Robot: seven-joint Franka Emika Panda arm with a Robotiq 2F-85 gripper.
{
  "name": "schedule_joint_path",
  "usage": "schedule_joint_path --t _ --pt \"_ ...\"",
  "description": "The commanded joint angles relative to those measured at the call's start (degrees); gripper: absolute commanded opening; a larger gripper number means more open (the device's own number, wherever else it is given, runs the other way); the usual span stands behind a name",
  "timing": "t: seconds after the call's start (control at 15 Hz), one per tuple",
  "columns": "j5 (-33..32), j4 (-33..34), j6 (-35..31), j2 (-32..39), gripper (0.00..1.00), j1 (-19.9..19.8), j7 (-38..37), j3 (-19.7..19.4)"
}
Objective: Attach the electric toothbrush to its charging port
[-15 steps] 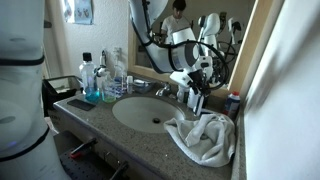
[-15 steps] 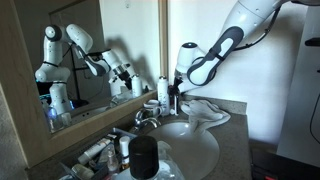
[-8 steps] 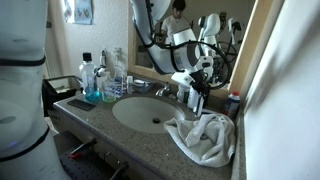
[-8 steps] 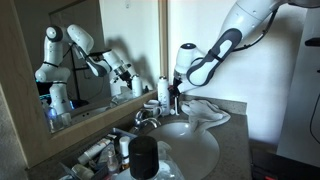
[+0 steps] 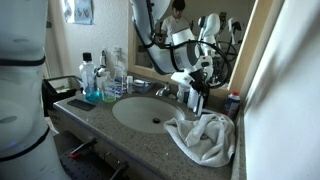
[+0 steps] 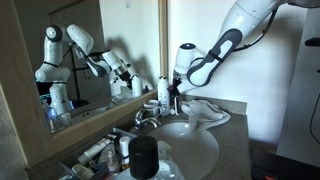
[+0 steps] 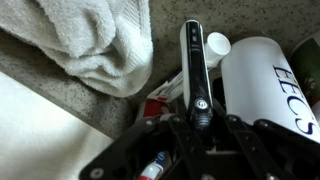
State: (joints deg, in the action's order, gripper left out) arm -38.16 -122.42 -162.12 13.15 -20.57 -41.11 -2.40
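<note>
The gripper [image 7: 200, 128] has its jaws closed on the near end of the electric toothbrush [image 7: 194, 62], which reaches forward out of them, so the handle should go down slowly and straight onto the white charging port [image 7: 217, 43] (probably this round piece) just ahead.

Dim, cool indoor light; ext views soft, low-res. Wrist view: towel [image 7: 90, 45] bright, bottom edge dark & blurry.
</note>
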Motion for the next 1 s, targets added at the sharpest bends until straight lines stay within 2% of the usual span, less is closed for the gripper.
schedule_joint_path --t 0.0,0.27,0.33,0.53,0.67,0.93 --pt "-0.10 -1.10 1.68 -2.79 0.13 0.37 -2.28 -0.53" --pt "2.10 -2.66 4.60 -4.88 0.13 -0.30 -2.65 -0.44" --pt "6.17 -3.59 5.07 -5.98 0.13 4.80 0.10 -5.50" --pt "11.55 -6.12 7.33 -9.92 0.13 7.98 3.32 -7.55" --pt "12.07 -7.54 9.64 -13.09 0.13 10.09 4.10 -8.01" --pt "11.62 -9.54 15.26 -19.37 0.13 12.49 4.90 -5.56"
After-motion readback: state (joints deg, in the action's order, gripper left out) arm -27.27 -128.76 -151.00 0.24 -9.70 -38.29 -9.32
